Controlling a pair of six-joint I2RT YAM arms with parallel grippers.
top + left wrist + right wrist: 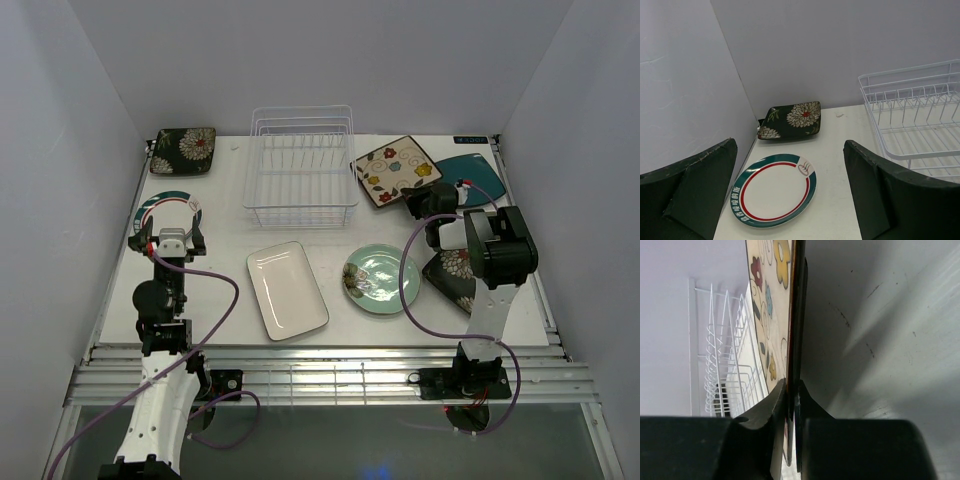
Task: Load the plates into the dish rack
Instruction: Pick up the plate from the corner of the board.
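Legible text: none. On the round white green-rimmed plate (771,192), white characters run along the teal rim band at lower left, too small to read; small bowl-like emblem (803,169) on its upper rim. Dark label strip (470,140) at the counter's (225,240) far right edge: print unreadable.

left gripper (173,226) spread wide, right gripper (791,394) clamped.

My overhead feed is bright, even and sharp — barely a shadow on the table (325,240). On the right wrist feed the right gripper (791,387) looms black and blurred, the cream plate (772,315) soft, grey shadow streaks beside it.
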